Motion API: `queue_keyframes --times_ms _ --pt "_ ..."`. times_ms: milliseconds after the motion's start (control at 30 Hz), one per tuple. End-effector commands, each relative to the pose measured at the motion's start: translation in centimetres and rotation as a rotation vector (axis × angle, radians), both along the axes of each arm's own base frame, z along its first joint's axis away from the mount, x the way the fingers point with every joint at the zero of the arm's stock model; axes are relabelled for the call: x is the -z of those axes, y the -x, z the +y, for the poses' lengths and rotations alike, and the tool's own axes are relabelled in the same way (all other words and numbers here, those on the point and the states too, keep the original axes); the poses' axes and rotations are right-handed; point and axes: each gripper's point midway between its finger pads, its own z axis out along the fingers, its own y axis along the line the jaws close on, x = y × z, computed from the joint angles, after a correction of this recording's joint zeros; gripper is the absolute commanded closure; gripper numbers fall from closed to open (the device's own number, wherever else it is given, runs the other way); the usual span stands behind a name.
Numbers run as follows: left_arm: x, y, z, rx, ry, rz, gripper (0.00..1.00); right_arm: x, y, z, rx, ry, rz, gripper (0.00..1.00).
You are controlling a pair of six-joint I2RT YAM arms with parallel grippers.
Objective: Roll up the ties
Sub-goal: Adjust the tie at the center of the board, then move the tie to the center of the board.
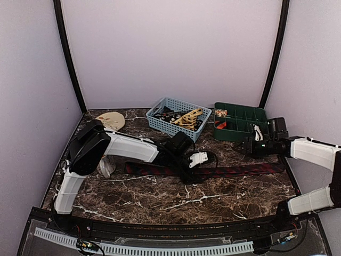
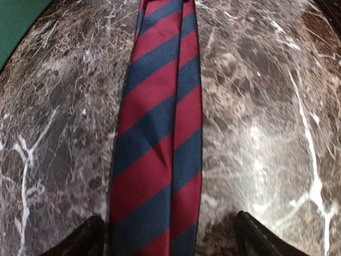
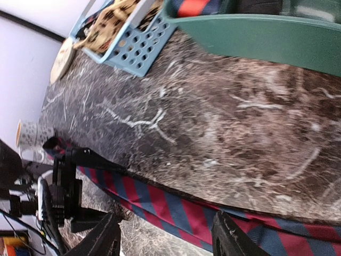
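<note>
The striped tie [image 1: 240,170] is laid flat across the middle of the marble table [image 1: 160,200], with its long axis running left to right in the top view. At frame centre it is straddled by the left gripper [image 2: 171,237], which is spread wide with one finger on each side. Bare marble is seen below the tie, and a blue basket [image 1: 176,118] and a green tray [image 1: 240,124] above it. At the right, the right gripper [image 3: 166,232] is seen partly open over the tie.

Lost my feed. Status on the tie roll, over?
Left pincer open, straddling striped tie. Right pincer open above same tie. Tie straight, unrolled. Blue basket, green tray behind it, apart.
</note>
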Motion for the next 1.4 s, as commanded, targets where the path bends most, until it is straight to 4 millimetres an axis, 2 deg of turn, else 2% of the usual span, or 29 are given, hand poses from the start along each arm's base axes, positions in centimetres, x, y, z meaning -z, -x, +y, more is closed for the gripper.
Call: queue_keyframes --times_ms 0,200,267,367,433,467,600,700,833,967,1100,1233,1367 --pt "0.2 -0.6 -2.7 -0.017 0.030 0.013 0.23 -0.8 -0.5 -1.6 0.068 -0.073 -0.010 0.42" --pt "2.1 -0.2 -5.3 -0.014 0.025 0.010 0.60 -1.3 -0.8 -3.4 0.142 -0.080 -0.033 0.43" --pt "2.3 -0.4 -6.1 -0.023 0.033 0.013 0.67 -1.5 -0.8 -3.9 0.159 -0.077 -0.041 0.43" --pt "2.5 -0.8 -7.4 -0.038 0.049 0.025 0.71 -1.6 -0.9 -4.1 0.168 -0.082 -0.043 0.43" --pt "2.6 -0.8 -8.2 -0.035 0.057 0.026 0.70 -1.5 -0.9 -4.1 0.168 -0.086 -0.040 0.43" --pt "2.3 -0.8 -8.5 -0.036 0.065 0.024 0.66 -1.5 -0.9 -4.0 0.162 -0.089 -0.040 0.42" --pt "-0.8 0.0 -8.2 0.001 0.109 0.033 0.39 -1.8 -0.6 -3.4 0.126 -0.116 -0.042 0.43" --pt "-3.2 0.0 -6.0 0.023 0.098 0.016 0.26 -2.1 -0.4 -2.7 0.105 -0.155 -0.054 0.43" --pt "-4.3 -0.1 -0.7 0.014 0.044 0.041 0.21 -2.0 -0.3 -1.8 0.073 -0.178 -0.051 0.43" --pt "-2.8 0.0 6.3 -0.043 -0.050 0.045 0.18 -1.9 -0.3 -0.5 0.035 -0.166 -0.054 0.43" --pt "-1.7 0.8 11.2 -0.086 -0.115 0.021 0.16 -2.0 -0.4 0.8 -0.007 -0.145 -0.063 0.43" --pt "-1.3 0.8 14.9 -0.144 -0.142 -0.020 0.15 -2.2 -0.4 2.7 -0.066 -0.119 -0.074 0.43" --pt "-1.3 0.1 17.0 -0.183 -0.161 -0.071 0.14 -1.7 -0.3 4.5 -0.125 -0.082 -0.076 0.43"
